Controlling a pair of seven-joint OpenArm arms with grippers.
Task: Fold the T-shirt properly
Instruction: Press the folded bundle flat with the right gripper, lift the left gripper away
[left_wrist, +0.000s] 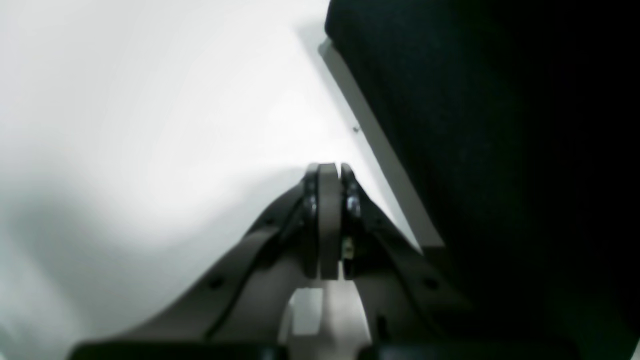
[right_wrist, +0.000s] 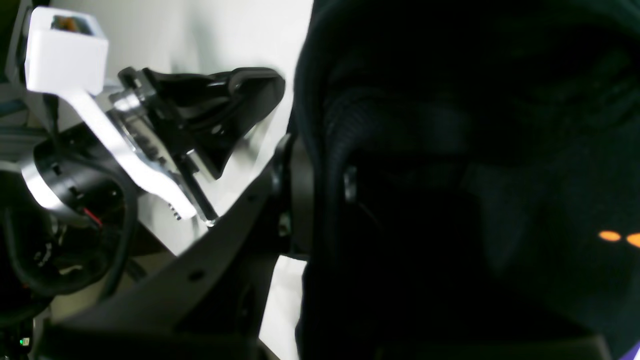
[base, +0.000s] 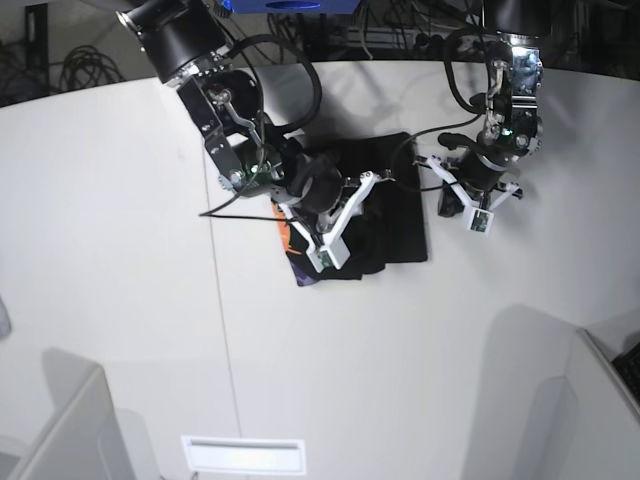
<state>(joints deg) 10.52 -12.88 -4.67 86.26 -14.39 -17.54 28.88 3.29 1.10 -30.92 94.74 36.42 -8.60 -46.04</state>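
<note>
Jaws first: on our left gripper (left_wrist: 330, 167) they are pressed together with nothing between them, hanging over bare white worktop (base: 120, 260) just beside the T-shirt's (base: 395, 215) edge. On our right gripper (right_wrist: 320, 185) they are clamped on a thick ribbed roll of black cloth, which the right wrist view shows bunched between the fingers; we take it for the collar or a gathered hem, but cannot tell which.

From there outward, the T-shirt lies toward the far edge of the worktop, about midway across, between the two arms. It is already gathered into a compact, roughly rectangular bundle, with a strip of purple and orange print showing at its near corner under the right arm.

We judge the folding well advanced but unfinished: the bundle looks uneven, one fold is in hand, and it needs laying down and squaring.

Count: one T-shirt, two grippers, one worktop.
</note>
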